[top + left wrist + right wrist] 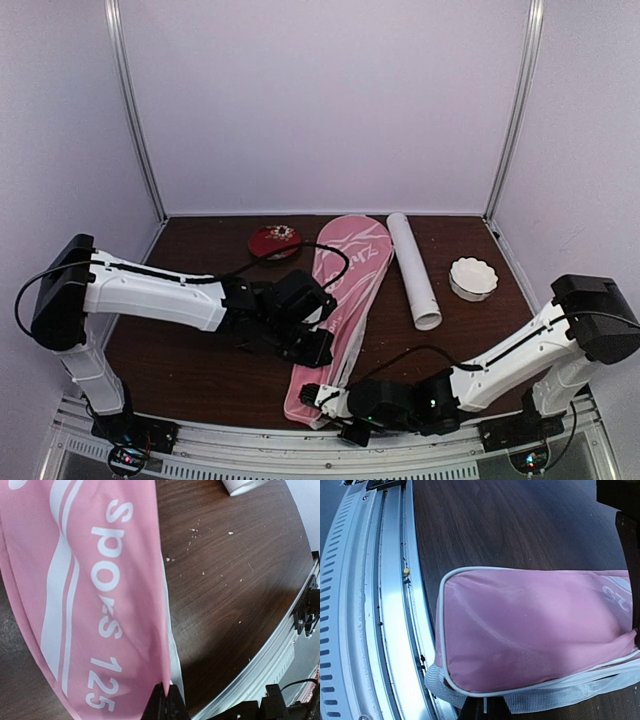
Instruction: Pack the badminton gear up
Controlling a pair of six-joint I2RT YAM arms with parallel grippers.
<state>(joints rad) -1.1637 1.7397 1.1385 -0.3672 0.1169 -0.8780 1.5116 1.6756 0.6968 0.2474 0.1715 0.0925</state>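
Observation:
The pink racket-shaped fabric bag (347,268) lies flat, its wide end at the back and its narrow end at the table's front edge. My left gripper (316,345) is at the bag's right edge toward the narrow end. In the left wrist view it (167,696) is shut on a raised fold of the pink fabric (90,580). My right gripper (320,398) is at the bag's narrow end (530,630). In the right wrist view it (486,711) is shut on the white trim there. The long white tube (413,270) lies right of the bag. No rackets or shuttlecocks show.
A small dark red round dish (274,240) sits at the back, left of the bag. A white scalloped bowl (472,277) sits right of the tube. The metal front rail (380,605) runs just past the bag's narrow end. White walls and posts enclose the table.

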